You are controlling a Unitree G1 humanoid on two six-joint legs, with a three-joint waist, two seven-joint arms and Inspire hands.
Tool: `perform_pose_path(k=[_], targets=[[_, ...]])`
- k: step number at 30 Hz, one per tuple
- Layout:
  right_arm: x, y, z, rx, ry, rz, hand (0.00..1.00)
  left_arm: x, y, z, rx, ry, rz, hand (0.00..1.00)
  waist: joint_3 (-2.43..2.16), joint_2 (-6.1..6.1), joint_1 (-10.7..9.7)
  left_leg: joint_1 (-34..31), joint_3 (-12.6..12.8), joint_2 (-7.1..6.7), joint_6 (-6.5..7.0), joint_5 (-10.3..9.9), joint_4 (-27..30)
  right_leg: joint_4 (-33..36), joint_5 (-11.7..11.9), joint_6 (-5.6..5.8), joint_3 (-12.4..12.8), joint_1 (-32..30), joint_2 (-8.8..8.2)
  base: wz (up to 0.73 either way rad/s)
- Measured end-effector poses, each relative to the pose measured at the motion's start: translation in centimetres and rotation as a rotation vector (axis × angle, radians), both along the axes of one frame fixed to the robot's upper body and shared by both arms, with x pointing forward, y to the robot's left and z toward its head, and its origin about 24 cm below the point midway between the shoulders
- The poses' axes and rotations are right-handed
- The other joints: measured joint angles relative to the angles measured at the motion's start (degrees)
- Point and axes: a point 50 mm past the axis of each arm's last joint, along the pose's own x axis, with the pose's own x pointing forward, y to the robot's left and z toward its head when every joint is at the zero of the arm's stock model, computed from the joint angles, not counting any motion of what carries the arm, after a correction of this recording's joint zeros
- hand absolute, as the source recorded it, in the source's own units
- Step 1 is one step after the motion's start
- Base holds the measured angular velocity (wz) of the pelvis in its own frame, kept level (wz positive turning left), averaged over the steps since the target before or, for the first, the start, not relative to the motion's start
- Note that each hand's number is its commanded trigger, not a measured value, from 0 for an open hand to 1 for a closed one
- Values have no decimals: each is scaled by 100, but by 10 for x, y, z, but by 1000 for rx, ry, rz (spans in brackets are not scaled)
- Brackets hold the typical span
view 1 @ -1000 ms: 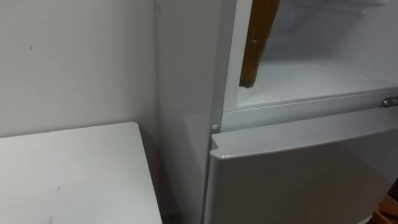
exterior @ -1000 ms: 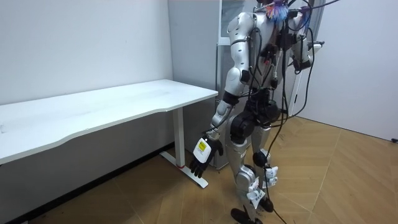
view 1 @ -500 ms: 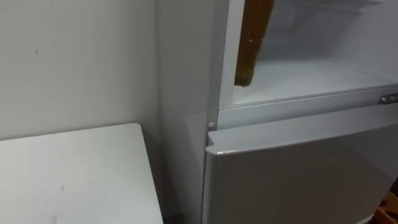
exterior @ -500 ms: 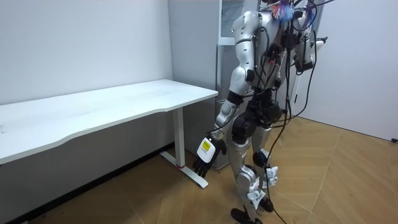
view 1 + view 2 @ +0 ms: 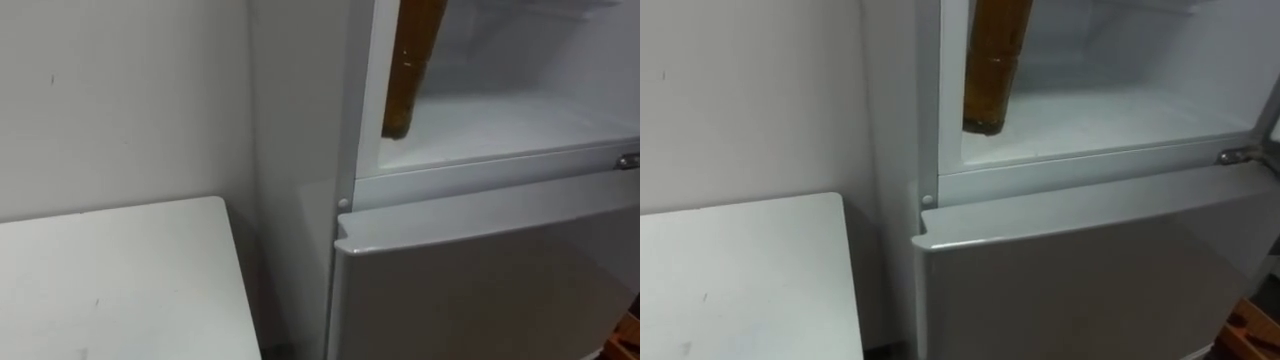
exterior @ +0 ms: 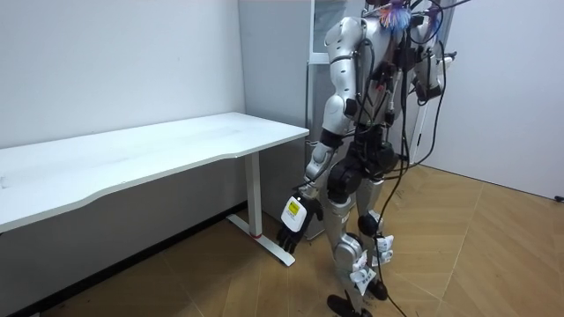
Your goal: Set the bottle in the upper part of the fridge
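Observation:
The lower part of a brown bottle (image 5: 410, 70) stands upright at the left side of the open upper fridge compartment (image 5: 500, 125), its base on the white shelf floor; its top runs out of the picture. In the right eye view the bottle (image 5: 995, 70) stands close to the compartment's left frame. Neither hand holds it. In the room view I stand close in front of the fridge (image 6: 317, 53), and my left hand (image 6: 293, 224) hangs low at my side with relaxed fingers, holding nothing.
The lower fridge door (image 5: 480, 270) is closed below the open compartment, with a metal hinge (image 5: 627, 160) at its right end. A white table (image 5: 120, 280) stands to the left of the fridge, against the wall (image 5: 120, 100). Wooden floor (image 6: 458, 255) lies behind me.
The eye view swayed a little left and back; the bottle keeps its place at the compartment's left side. My left hand swung slightly at my side.

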Motion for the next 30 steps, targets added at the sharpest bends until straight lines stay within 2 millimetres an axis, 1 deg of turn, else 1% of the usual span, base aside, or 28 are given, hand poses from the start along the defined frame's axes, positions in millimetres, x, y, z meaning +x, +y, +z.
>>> perform_pose_path(k=[3, 4, 8, 10, 13, 19, 23, 30], targets=[[1, 4, -1, 3, 1, 19, 0, 1, 0, -1, -3, 15, -13, 0, 1, -16, 72, 41, -25, 4, -2, -1, -2, -24, 0, 0, -45, 68, -4, 5], [3, 7, -1, 3, -4, 32, 0, 2, 0, -1, -6, 15, -20, 0, 6, -7, 127, 37, -25, 4, -2, -1, -2, -32, 0, 0, -45, 70, -3, 4], [10, 14, -1, -4, -9, 86, 0, 2, -3, -2, -16, 27, -38, 0, 10, 26, 147, 55, -54, 12, -2, -1, -12, -126, 14, -6, -72, 124, 5, 3], [15, 19, 0, 1, -20, 133, 0, 2, -4, -2, -20, 28, -48, 0, 18, 51, 215, 110, -54, 14, -3, -1, -22, -130, 19, -9, -77, 147, 8, 0], [19, 24, 0, 14, -42, 191, 0, 5, -5, -3, -24, 26, -59, 0, 14, 78, 261, 126, -57, 13, -3, -2, -33, -128, 21, -8, -88, 158, 7, 0], [28, 31, -2, 18, -48, 278, 0, 3, -5, -4, -26, 36, -58, 0, 2, 120, 268, 124, -61, 15, -3, -2, -39, -118, 26, -6, -140, 209, 2, 2], [31, 35, -3, 20, -45, 302, 0, 3, -6, -4, -26, 39, -60, 0, -7, 143, 266, 128, -77, 21, -4, -2, -41, -119, 26, -6, -219, 234, -6, 7], [32, 36, -2, 10, -45, 309, 0, 1, -6, -4, -30, 54, -61, 0, -12, 177, 293, 122, -94, 26, -5, -3, -41, -113, 30, -13, -235, 239, -10, 1]])
